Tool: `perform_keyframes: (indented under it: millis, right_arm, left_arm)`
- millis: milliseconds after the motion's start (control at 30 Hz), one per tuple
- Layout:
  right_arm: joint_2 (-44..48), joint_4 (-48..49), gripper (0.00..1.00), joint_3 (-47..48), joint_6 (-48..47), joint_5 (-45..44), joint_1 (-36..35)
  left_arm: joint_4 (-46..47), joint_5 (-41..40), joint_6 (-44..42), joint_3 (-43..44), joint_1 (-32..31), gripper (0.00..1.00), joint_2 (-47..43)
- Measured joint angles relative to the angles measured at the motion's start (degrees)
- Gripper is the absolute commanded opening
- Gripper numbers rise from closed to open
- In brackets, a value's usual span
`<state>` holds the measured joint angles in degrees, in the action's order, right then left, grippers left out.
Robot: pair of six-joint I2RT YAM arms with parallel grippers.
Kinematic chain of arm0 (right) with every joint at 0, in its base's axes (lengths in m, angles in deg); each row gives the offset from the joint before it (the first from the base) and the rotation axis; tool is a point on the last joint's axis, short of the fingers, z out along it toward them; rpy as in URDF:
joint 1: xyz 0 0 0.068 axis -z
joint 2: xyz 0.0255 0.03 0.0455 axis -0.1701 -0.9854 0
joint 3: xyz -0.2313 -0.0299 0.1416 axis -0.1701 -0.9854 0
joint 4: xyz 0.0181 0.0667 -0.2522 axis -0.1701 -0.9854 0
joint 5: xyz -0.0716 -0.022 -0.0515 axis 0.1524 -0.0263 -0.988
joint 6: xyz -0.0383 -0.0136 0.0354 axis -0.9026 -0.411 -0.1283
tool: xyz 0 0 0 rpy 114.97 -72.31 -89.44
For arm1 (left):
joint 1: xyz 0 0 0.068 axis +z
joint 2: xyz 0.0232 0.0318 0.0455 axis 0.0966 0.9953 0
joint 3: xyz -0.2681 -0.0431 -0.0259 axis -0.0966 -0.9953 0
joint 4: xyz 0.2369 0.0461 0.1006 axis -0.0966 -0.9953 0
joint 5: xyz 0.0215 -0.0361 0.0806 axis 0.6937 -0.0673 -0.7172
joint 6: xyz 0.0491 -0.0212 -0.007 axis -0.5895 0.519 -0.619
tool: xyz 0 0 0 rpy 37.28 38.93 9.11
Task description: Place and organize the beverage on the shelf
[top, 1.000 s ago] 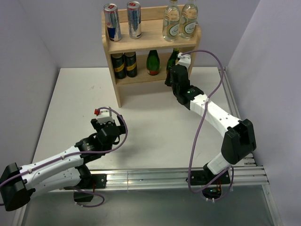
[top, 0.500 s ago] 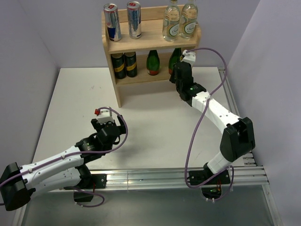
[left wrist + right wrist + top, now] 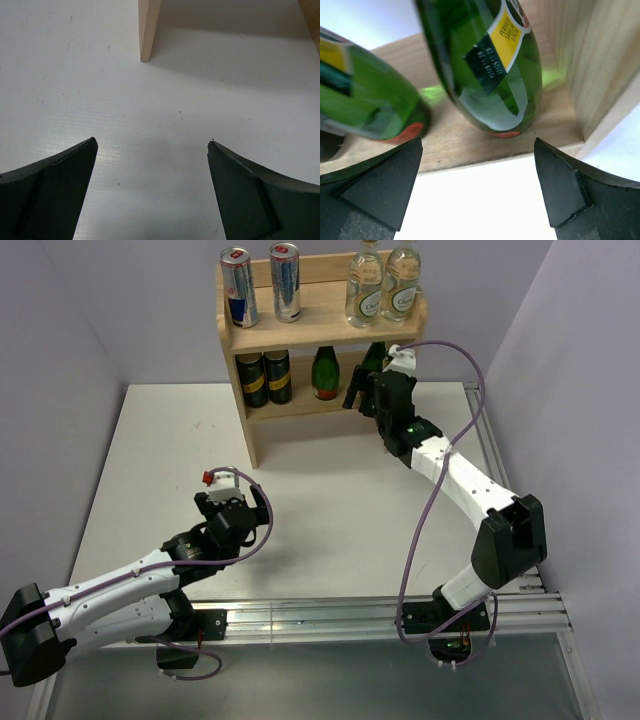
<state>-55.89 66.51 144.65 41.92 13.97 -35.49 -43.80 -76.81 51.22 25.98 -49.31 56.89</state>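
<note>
My left gripper point(image 3: 152, 145) hangs wide open and empty over the table point(image 3: 75, 90), near left. Just right of centre, my right gripper point(image 3: 475, 142) has just let go of the green bottle point(image 3: 490, 65) and its jaws are spread wide. The bottle stands free at the right end of the lower tier of the shelf point(image 3: 300, 332), so I judge this placement done.

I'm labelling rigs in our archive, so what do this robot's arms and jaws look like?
Both the left arm and right arm have white shells joined by chunky black joints. A thin purple cable loops along each. The right arm shows a small green light near its wrist; the left has a small red part there. The jaws are matte black wedges.
</note>
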Motion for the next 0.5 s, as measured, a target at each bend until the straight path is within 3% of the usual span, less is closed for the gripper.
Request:
perform_keyframes:
  millis: [233,500]
  right_arm:
    - [8.66,-1.57,1.00,-4.39,1.22,-0.70,-4.55]
    - [25.57,-7.23,1.00,-16.44,3.19,-5.49,-23.85]
  left_arm:
    - [-0.35,-0.50,0.07,0.00,0.00,0.99,-0.24]
    - [-5.18,-0.28,0.20,3.45,-0.02,0.99,-1.79]
